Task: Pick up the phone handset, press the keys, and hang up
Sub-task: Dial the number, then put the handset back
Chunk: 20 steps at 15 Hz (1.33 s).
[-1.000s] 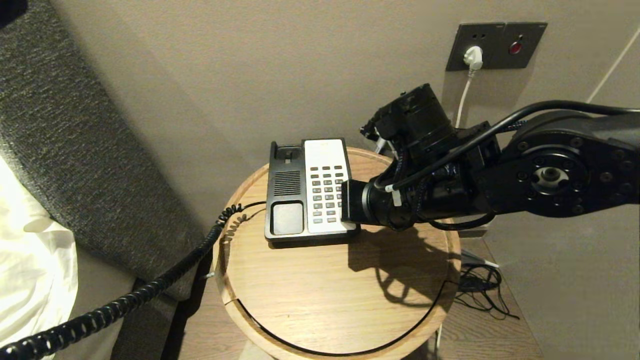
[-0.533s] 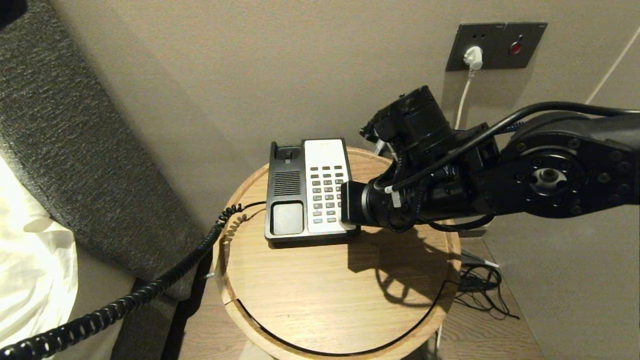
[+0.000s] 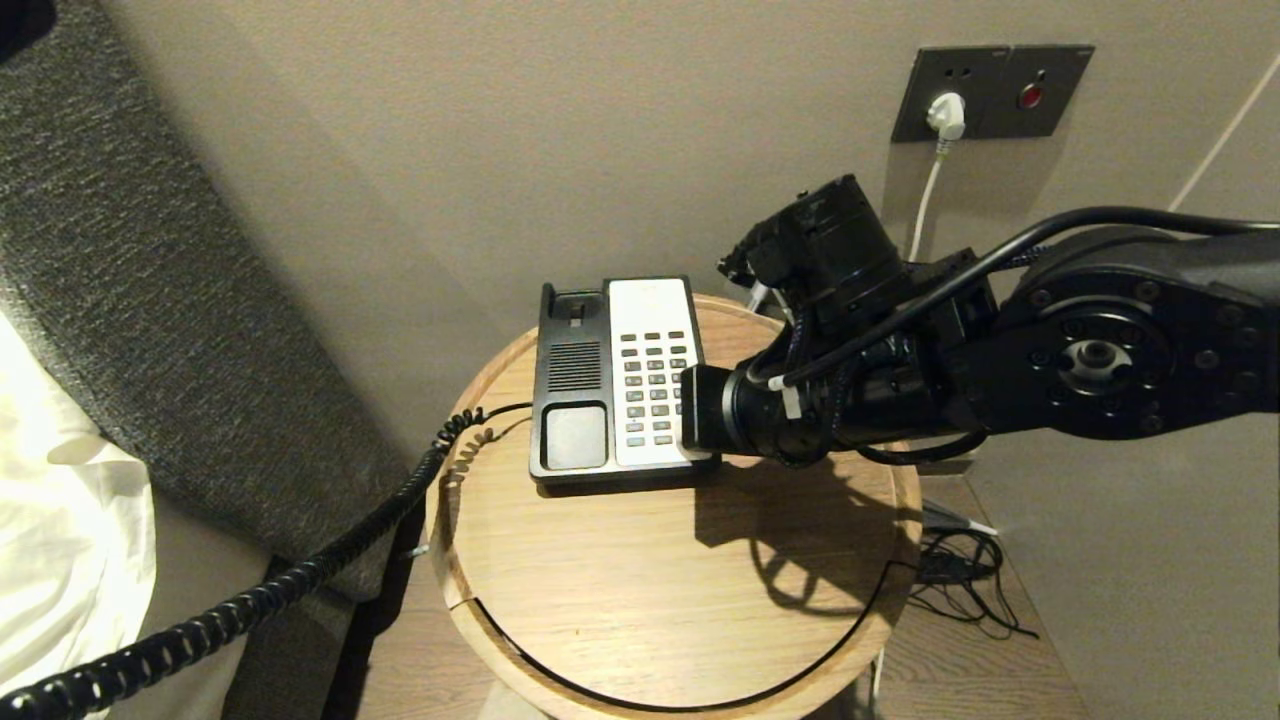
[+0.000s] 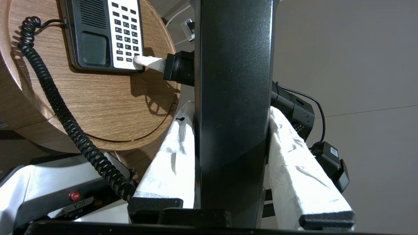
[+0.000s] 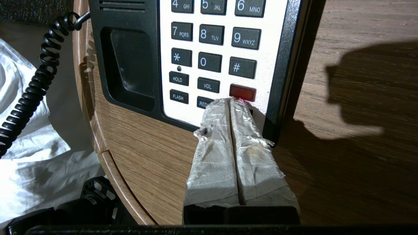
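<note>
Both grippers busy: left [image 4: 228,130] clamps handset [image 4: 233,81]; right [image 5: 233,102], pressed together, touches keypad's [image 5: 215,49] near edge.

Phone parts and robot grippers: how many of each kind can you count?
Phone base: 1
Phone handset: 1
Coiled cord: 1
Grippers: 2, left gripper and right gripper
Total: 5

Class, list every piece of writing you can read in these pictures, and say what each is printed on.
"4 GHI", "5 JKL", "6 MNO": phone base keys.
"7 PQRS", "8 TUV", "9 WXYZ": next row.
"*", "0", "#": row below.
"HOLD", "VOL", "FLASH": lower keys.
"RED...": key partly hidden by the right claw.
Robot base label by the red button: handwriting unreadable.
Wall panel: nothing legible.
</note>
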Motion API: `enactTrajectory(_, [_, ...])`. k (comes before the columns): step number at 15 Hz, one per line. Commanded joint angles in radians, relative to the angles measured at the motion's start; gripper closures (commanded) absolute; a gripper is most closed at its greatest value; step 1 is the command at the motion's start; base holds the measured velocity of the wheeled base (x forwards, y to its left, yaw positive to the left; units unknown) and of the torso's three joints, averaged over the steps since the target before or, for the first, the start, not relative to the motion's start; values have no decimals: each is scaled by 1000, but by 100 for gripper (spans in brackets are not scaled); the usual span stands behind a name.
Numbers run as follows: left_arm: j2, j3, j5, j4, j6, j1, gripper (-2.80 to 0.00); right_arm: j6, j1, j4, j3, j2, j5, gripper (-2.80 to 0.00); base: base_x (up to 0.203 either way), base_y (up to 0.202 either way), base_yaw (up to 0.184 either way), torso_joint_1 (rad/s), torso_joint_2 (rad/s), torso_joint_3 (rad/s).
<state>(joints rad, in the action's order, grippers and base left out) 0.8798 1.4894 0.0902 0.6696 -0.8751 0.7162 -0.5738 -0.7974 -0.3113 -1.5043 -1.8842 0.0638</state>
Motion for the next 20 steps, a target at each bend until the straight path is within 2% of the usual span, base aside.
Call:
enactTrajectory(1, [0,0,0,4,-5,0,0,-4,0,-3,-9,14,1,0,0,0,0,0,0,0])
enactTrajectory(9, [8,-12,2,4,-5,-11,0,-15,0,-20,3,89,1,0,0,0,0,0,0,0])
enactTrajectory(12, [44,-5,1,6,17,-3,0,-20,10,-42,4,148,1,0,0,0,0,0,0,0])
enactTrajectory(16, [164,10,-11,14,96,1,0,-22,61,-90,15,277,1,0,0,0,0,0,0,0])
enactTrajectory(18, [228,10,-52,11,206,3,0,-27,90,-117,20,341,1,0,0,0,0,0,0,0])
enactTrajectory(20, [302,14,-165,4,331,7,0,-30,122,-148,33,411,1,0,0,0,0,0,0,0])
